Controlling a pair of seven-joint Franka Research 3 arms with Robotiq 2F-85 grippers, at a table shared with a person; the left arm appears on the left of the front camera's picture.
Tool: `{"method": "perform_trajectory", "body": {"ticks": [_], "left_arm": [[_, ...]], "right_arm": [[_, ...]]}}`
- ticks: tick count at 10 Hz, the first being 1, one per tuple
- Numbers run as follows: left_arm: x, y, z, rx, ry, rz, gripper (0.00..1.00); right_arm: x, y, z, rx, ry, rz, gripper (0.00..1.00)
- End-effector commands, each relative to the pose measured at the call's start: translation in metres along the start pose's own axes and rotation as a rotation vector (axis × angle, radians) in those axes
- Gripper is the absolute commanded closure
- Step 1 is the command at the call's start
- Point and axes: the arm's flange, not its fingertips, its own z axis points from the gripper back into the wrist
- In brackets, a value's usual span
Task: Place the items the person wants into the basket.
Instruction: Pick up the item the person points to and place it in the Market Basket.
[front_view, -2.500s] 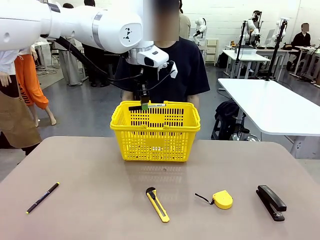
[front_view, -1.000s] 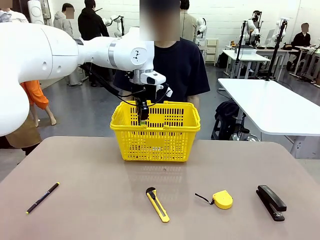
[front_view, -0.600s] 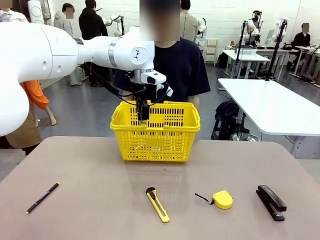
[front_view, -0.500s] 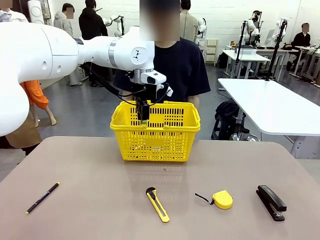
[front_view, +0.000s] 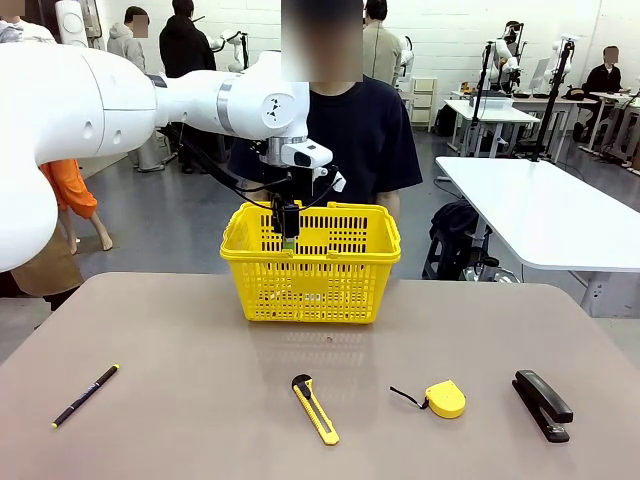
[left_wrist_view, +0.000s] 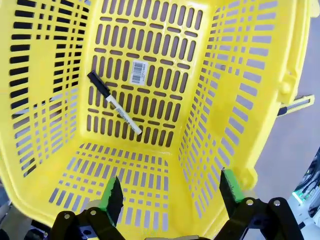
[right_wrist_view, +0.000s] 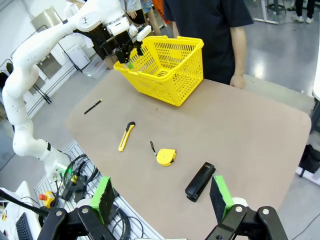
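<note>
The left tool (left_wrist_view: 170, 192) hangs spread wide and empty over the basket (left_wrist_view: 240, 75), its green pads apart above the slotted floor. There the marker (left_wrist_view: 114, 102) lies flat, touching nothing else, just below a barcode sticker (left_wrist_view: 139, 73). Its long axis runs diagonally across the floor slots, with the black cap toward one corner and the white barrel toward the middle.

From the front, this tool (front_view: 288, 225) dips at the basket's (front_view: 310, 280) far left rim, and the person (front_view: 350, 130) stands close behind. The basket sits at the far side of the table (front_view: 200, 340). Well apart from it, along the near side, lie the pen (front_view: 85, 395) at the left, the cutter (front_view: 315, 408) in the middle, the tape measure (front_view: 444, 398) beside that and the stapler (front_view: 542, 404) at the right. Nothing lies between them and the basket.

The right tool (right_wrist_view: 162, 195) is high over the near edge, fingers open, gripping nothing.

The table is matt brown. Beyond it are a grey floor and white tables.
</note>
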Motion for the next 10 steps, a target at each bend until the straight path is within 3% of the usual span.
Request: {"method": "perform_trajectory", "body": {"ticks": [1,4,7,10], "left_arm": [[-0.042,-0.033,0.05,0.078,-0.013,-0.022,0.0],[-0.158,-0.126,0.113,0.193,-0.145,-0.023,0.0],[-0.248,-0.173,0.092,0.235,-0.152,0.051,0.0],[-0.31,-0.183,0.069,0.18,-0.249,0.146,0.0]], "right_arm": [[0.002,-0.001,-0.002,0.022,-0.021,0.012,0.0],[0.002,-0.001,-0.002,0.022,-0.021,0.012,0.0],[0.002,-0.001,-0.002,0.022,-0.021,0.012,0.0],[0.002,-0.001,-0.002,0.022,-0.021,0.012,0.0]]}}
